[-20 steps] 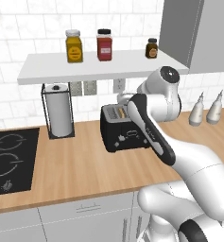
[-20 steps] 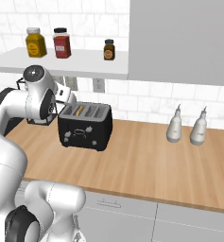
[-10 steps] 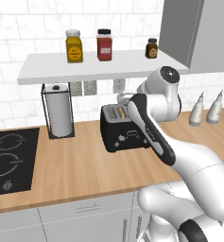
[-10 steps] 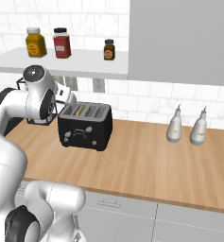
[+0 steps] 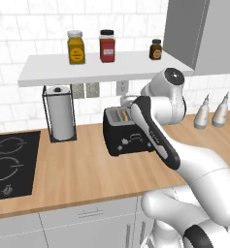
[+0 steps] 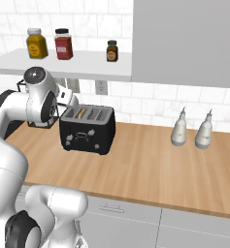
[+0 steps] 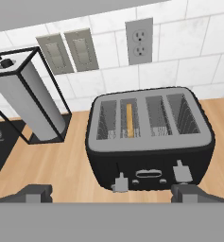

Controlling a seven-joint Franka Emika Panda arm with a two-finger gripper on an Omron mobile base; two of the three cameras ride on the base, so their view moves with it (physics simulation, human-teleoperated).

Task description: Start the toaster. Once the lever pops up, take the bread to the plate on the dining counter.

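Note:
The glossy black toaster [image 7: 151, 142] stands on the wooden worktop against the tiled wall, also seen at toaster [image 5: 128, 133] and toaster [image 6: 87, 130]. A thin golden slice of bread [image 7: 129, 120] stands in its second slot from the left, sunk to slot level. Two pale levers [image 7: 119, 182] sit on its face. My gripper [image 7: 112, 193] hovers above and in front of the toaster, open, nothing between the fingers. The plate and the dining counter are out of view.
A paper towel holder [image 5: 61, 114] stands left of the toaster, with a black cooktop [image 5: 9, 164] further left. A shelf [image 5: 102, 68] with three jars hangs just above. Two pale bottles [image 6: 190, 131] stand to the right. Wall outlets [image 7: 139, 41] are behind.

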